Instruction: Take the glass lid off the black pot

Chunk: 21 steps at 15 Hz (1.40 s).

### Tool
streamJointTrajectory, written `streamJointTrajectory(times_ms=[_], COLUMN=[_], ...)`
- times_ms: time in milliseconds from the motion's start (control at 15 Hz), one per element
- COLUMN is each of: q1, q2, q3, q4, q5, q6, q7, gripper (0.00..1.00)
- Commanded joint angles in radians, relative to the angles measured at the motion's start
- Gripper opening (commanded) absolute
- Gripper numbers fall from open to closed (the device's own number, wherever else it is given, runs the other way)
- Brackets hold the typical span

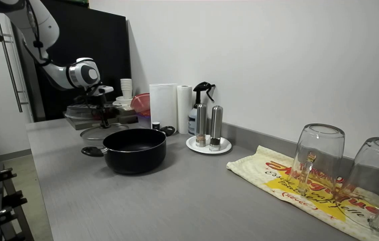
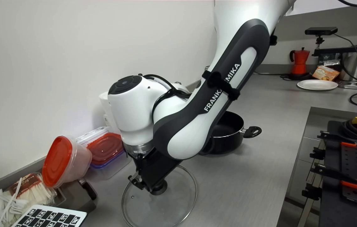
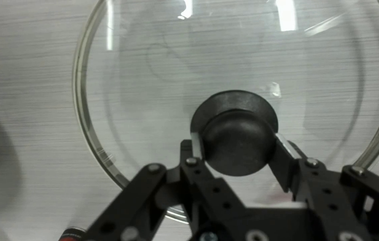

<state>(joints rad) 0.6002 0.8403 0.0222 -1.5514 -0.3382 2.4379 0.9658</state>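
Observation:
The black pot (image 1: 135, 159) stands uncovered on the grey counter, its dark inside showing; it also shows in an exterior view (image 2: 228, 140), partly hidden by the arm. The glass lid (image 1: 92, 134) is off the pot, beside it; it also shows in an exterior view (image 2: 172, 208) and in the wrist view (image 3: 149, 100). My gripper (image 3: 239, 145) is shut on the lid's black knob, one finger on each side; it also shows in both exterior views (image 1: 104, 123) (image 2: 154, 187). The lid is low over the counter; I cannot tell whether it touches it.
Red-lidded plastic boxes (image 2: 106, 148) and a grey container (image 2: 79, 195) stand by the wall near the lid. Paper rolls (image 1: 164, 105), a spray bottle (image 1: 192, 118) and two mills on a white plate (image 1: 224, 147) stand behind the pot. Glass mugs (image 1: 321, 150) stand on a cloth (image 1: 259, 164).

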Motion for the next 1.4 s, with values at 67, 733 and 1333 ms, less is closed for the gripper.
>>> streamJointTrajectory(times_ms=[67,733,1333], q1=[0.011,-0.021,-0.022], q2=[0.001,-0.006,0.015], q3=[-0.017,-0.014,-0.036], q4=[0.021,-0.007,-0.027], q5=[0.047,0.156,0.148], q6=[-0.008,0.035,0.050], q7=[0.036,0.063,0.099], gripper=[0.25,0.25,0.25])
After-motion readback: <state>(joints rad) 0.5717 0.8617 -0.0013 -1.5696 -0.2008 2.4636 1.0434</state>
